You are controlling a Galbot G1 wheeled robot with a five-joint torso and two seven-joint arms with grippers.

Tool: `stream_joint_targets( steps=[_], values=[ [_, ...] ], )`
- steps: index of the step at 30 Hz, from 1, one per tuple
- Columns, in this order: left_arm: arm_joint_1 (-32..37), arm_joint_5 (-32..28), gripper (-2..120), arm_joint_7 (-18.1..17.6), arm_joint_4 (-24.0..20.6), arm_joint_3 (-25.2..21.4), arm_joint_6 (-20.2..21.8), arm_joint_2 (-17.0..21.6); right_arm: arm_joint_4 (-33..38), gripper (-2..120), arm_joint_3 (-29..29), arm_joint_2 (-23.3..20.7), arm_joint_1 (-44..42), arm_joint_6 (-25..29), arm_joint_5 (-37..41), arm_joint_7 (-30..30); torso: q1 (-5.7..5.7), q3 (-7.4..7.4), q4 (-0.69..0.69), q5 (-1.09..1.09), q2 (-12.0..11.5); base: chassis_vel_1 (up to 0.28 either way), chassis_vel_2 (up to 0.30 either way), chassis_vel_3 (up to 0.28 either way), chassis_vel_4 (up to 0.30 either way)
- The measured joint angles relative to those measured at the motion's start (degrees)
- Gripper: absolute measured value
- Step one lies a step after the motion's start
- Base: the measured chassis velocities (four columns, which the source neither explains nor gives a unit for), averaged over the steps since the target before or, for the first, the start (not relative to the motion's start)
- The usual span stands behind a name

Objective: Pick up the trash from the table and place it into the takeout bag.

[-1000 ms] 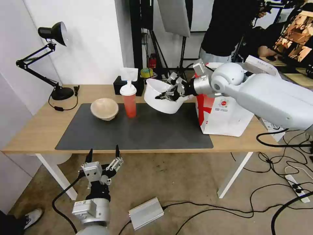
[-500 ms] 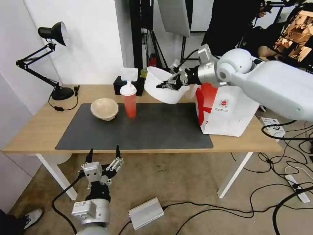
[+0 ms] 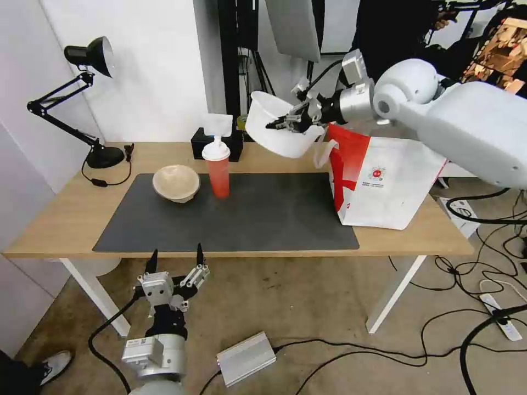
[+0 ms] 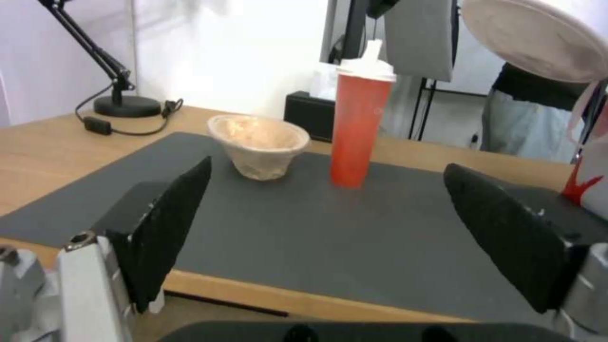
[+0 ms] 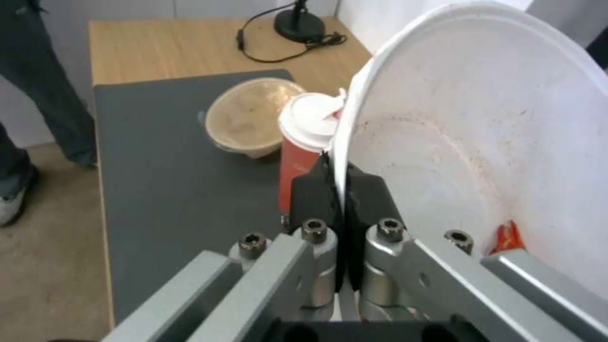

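Above table (image 3: 66,219), beside takeout bag (image 3: 384,186): right gripper (image 3: 285,122) clamped on white plastic bowl (image 3: 274,131) rim. Transfer step; needs shifting over bag mouth. Left gripper (image 3: 175,258) open, parked.

The wide white plastic bowl (image 3: 280,131) shows a faint reddish smear inside and a red-orange scrap near its bottom. The tall drink cup (image 3: 218,167) is red with a white domed lid. The shallow paper bowl (image 3: 175,182) is beige. The boxy insulated takeout bag (image 3: 384,184) is white with a red band, a small round red logo and white loop handles. The long wooden table (image 3: 55,219) is light tan on white legs, under a plain dark grey rectangular mat (image 3: 247,219). The right gripper (image 5: 339,190) has black pads on silver metal; the left gripper (image 4: 329,223) has black fingers.
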Motion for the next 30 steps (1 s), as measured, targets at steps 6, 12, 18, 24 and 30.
stream_joint_targets(
  steps=[6,12,18,24,30],
  values=[
    [-0.19,-0.46,97,-0.17,-0.05,-0.01,0.57,0.20,-0.88,0,-0.32,-0.31,1.38,0.12,0.33,-0.17,0.00,0.00,0.01,0.00,0.00,0.000,0.000,0.000,0.000],
    [-0.29,-0.48,97,-0.17,0.18,0.14,0.71,0.14,-0.86,0,-0.31,-1.09,2.37,0.15,0.54,-0.37,0.00,0.00,0.00,0.00,0.00,0.000,0.000,0.000,0.000],
    [-0.14,-0.56,97,-0.17,0.19,0.03,0.71,0.37,-0.57,0,-0.28,-1.92,2.83,0.16,0.69,-0.72,0.00,0.00,0.00,0.00,0.00,0.000,0.000,0.000,0.000],
    [0.03,-0.58,97,-0.17,0.17,0.18,0.72,0.37,-0.67,0,-0.16,-2.73,3.40,0.18,0.79,-0.83,0.00,0.00,0.00,0.00,0.00,0.000,0.000,0.000,0.000],
    [0.07,-0.53,97,-0.15,0.18,0.33,0.71,0.61,-0.78,0,-0.16,-4.40,3.96,0.22,0.88,-1.04,0.00,0.00,0.00,0.00,0.00,0.000,0.000,0.000,0.000]
  ],
)
